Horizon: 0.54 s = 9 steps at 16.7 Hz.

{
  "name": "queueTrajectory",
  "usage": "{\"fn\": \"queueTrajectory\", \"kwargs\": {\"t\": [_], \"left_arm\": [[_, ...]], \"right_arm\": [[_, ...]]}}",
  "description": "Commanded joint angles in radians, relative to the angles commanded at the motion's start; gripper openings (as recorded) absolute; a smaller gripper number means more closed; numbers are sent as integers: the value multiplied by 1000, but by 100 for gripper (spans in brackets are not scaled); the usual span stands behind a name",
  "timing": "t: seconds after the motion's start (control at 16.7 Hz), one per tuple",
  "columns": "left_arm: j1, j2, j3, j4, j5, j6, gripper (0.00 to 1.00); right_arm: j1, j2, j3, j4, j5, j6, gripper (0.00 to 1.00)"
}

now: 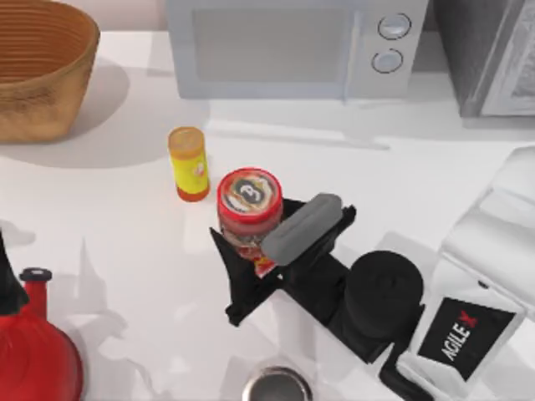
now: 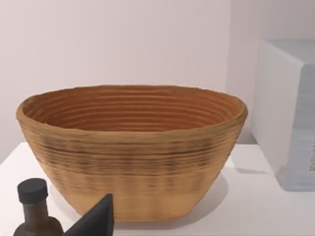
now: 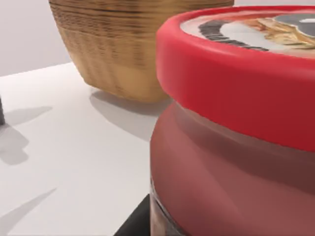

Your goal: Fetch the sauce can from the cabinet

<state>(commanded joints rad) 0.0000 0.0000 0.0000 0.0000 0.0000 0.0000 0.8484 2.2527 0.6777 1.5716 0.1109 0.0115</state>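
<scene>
The can (image 1: 249, 200) stood upright on the desk (image 1: 109, 217), mid-way, beside a yellow cylinder (image 1: 188, 163). The right hand (image 1: 251, 266) pinched its lower body. It looked rigid, fairly heavy and smooth, so a firm side grip seemed best. The left hand's state: empty.

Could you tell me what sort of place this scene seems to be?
Probably a simulated kitchen counter: a microwave at the back, a woven basket at the left, and a sauce can standing on the white table at the right pincer.
</scene>
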Motion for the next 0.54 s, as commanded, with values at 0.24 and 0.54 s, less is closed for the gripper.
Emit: {"fn": "queueTrajectory", "kwargs": {"t": [0.24, 0.54], "left_arm": [[0, 0, 0, 0, 0, 0, 100], [0, 0, 0, 0, 0, 0, 100]], "right_arm": [[0, 0, 0, 0, 0, 0, 100], [0, 0, 0, 0, 0, 0, 100]]}}
